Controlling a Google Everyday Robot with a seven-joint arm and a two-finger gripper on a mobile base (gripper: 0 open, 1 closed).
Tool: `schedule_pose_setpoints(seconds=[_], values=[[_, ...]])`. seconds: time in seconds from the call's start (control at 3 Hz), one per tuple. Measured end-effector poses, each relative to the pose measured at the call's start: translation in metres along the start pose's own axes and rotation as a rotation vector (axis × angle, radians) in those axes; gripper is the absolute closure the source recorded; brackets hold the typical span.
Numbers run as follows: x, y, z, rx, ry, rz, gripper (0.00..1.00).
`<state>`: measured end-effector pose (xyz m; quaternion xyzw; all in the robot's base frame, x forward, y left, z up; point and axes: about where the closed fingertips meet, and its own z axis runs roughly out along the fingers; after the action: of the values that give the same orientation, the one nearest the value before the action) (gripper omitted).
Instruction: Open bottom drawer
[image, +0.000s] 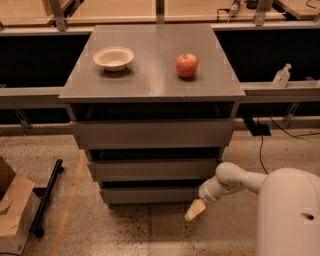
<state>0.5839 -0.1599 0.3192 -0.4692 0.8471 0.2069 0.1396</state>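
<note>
The bottom drawer (152, 195) sits low in the centre of the frame, the lowest of three grey fronts under the desk (150, 87), and is not yet pulled out. The gripper (195, 210) hangs at lower right, just beside the drawer's right end; whether it is clenched or released cannot be told. This looks like the approach step. Next it likely must catch the front's edge and draw it outward.

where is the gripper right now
In the camera view the gripper sits low, right of centre, just below the front right corner of the bottom drawer.
</note>
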Motion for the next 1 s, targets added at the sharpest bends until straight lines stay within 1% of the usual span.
schedule_pose_setpoints(seconds=[0.33, 0.67, 1.0], values=[[0.011, -0.010, 0.024, 0.005, 0.015, 0.012, 0.00], [0.019, -0.026, 0.040, 0.020, 0.012, 0.020, 0.00], [0.017, -0.044, 0.045, 0.041, 0.002, 0.001, 0.00]])
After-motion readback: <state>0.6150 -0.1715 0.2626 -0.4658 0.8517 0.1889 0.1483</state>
